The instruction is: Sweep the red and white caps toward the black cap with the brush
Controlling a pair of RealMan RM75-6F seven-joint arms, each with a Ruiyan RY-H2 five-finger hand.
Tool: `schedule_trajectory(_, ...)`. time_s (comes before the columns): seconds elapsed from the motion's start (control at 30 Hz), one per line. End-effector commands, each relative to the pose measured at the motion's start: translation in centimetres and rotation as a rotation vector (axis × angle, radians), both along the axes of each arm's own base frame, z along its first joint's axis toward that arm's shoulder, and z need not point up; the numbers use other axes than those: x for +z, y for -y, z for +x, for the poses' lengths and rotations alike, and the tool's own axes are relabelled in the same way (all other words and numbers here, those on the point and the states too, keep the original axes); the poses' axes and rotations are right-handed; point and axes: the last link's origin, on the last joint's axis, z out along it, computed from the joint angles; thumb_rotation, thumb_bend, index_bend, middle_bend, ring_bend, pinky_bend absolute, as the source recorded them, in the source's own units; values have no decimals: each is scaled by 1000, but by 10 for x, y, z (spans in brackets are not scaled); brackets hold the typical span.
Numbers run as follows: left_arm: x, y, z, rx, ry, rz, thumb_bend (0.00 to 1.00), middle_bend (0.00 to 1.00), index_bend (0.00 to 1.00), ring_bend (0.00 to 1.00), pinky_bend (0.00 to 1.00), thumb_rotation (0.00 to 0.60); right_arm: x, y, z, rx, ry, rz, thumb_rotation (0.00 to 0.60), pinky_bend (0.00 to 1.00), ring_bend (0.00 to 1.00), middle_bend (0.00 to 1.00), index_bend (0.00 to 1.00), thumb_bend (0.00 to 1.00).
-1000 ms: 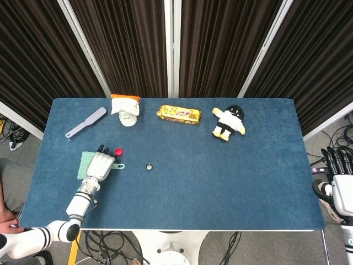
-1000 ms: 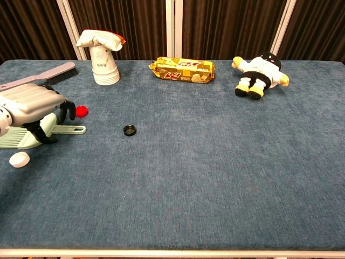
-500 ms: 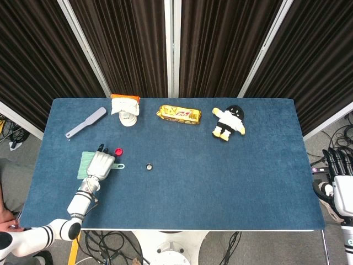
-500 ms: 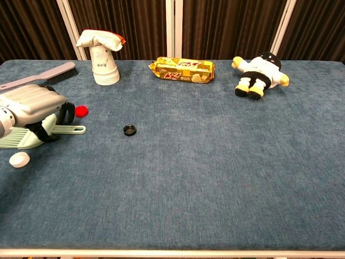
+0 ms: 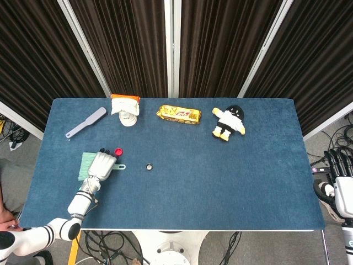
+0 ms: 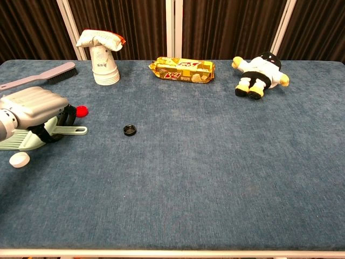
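My left hand (image 5: 101, 164) (image 6: 32, 105) lies over a pale green brush (image 5: 84, 164) near the table's left edge, its fingers curled around it. The brush's handle (image 6: 73, 130) pokes out to the right. A red cap (image 5: 118, 151) (image 6: 82, 111) sits just beyond the fingertips, almost touching them. The white cap (image 6: 19, 159) lies in front of the brush, nearer the front edge. The black cap (image 5: 149, 166) (image 6: 129, 129) rests alone to the right of the handle. My right hand (image 5: 342, 187) hangs off the table's right side, fingers apart and holding nothing.
A grey brush (image 5: 85, 122) (image 6: 48, 75) lies at the back left. Along the back stand a paper cup with a snack bag on top (image 5: 126, 110), a yellow biscuit packet (image 5: 178, 114) and a plush doll (image 5: 229, 122).
My left hand and the green brush have crept slightly to the right, closer to the red cap. The caps and the right hand stay put.
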Motion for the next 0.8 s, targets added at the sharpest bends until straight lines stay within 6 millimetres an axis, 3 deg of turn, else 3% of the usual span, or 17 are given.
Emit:
schedule_trajectory(0.03, 11, 0, 1, -40, 75, 19, 372, 568, 484, 376, 378, 600, 0, 0, 0, 0, 3, 0, 600, 0, 0, 53, 0, 205)
schedule_trajectory(0.23, 36, -6, -1, -108, 260, 41, 463, 611, 516, 433, 522, 600, 2, -2, 2, 3, 8, -2, 600, 0, 0, 55, 0, 201)
schedule_trajectory(0.53, 74, -43, 3, -185, 516, 67, 482, 627, 519, 464, 561, 600, 4, -4, 6, -4, 2, -7, 600, 0, 0, 58, 0, 201)
schedule_trajectory(0.8, 75, -85, 9, -127, 681, -24, 485, 624, 521, 464, 561, 600, 8, -9, 11, -18, -4, -22, 600, 0, 0, 59, 0, 200)
